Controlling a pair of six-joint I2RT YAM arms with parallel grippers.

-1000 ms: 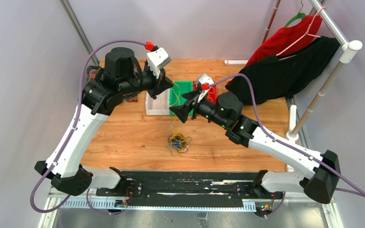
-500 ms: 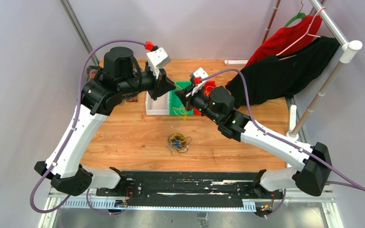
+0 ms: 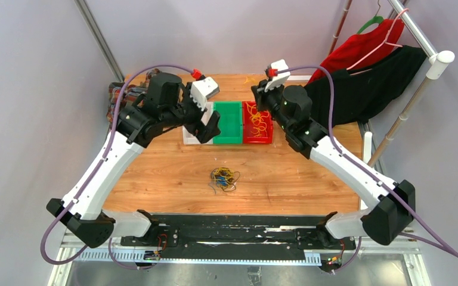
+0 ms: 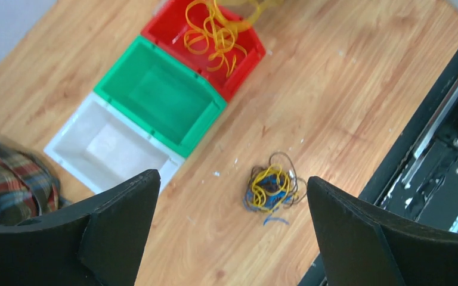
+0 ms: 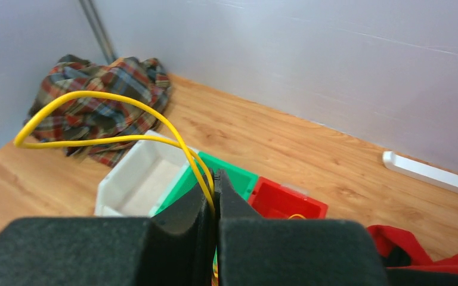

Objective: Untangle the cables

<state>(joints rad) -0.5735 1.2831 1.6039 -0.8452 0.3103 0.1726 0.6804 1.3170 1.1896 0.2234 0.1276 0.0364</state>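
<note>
Where the worktop [image 3: 155,173] is seen from above, three bins are counted in one touching row across its far half: a white bin [image 4: 113,149] on the left, a green bin [image 4: 161,95] in the middle and a red bin [image 4: 244,68] on the right. Only bare floors are shown in the white and green bins. A loose heap of yellow loops [image 4: 214,30] is held in the red bin, with some strands raised above its rim.

One tangle [image 4: 272,187] of yellow, blue and black cables is left on the worktop, near of the green bin and well apart from the row.

Two pincers are counted. The left pincer [image 4: 232,232] is spread as wide as it goes and nothing is gripped by it. In the top view it is placed over the near right part of the white bin. The right pincer [image 5: 214,185] is closed tight, and a single yellow cable [image 5: 95,93] is pinched between its pads. From there the cable is arched out leftward in a long double loop in the air. That pincer is held beside the far end of the red bin.

One plaid cloth [image 5: 107,89] is bunched at the far left corner, and red and black garments [image 3: 358,77] are hung at the far right.
</note>
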